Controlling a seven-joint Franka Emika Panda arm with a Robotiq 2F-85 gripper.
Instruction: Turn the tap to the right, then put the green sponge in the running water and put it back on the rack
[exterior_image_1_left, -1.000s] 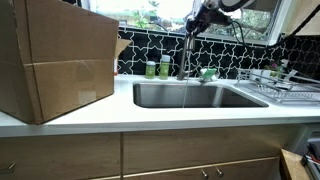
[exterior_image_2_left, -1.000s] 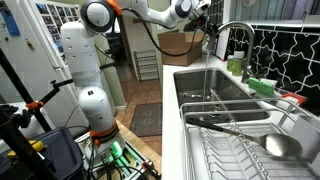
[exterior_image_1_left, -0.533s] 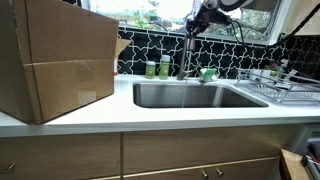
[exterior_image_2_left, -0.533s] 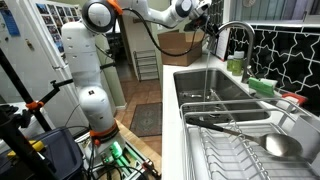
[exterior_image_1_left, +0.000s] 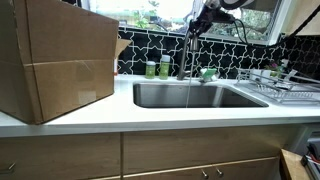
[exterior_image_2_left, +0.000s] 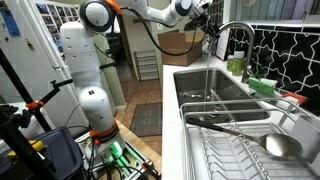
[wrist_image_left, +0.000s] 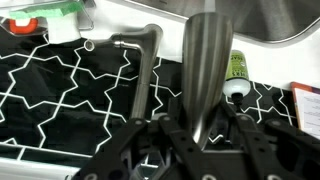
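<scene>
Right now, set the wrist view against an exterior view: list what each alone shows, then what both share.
Only the wrist view: close up, the jaws closed on the tap's steel stem.
Only an exterior view: the cardboard box and the dish rack.
Both: the tap, the sink, the green sponge, the gripper, the black patterned tiles and a green-and-white container.

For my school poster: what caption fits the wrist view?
Gripper clasps the steel tap in front of black tiles.
</scene>
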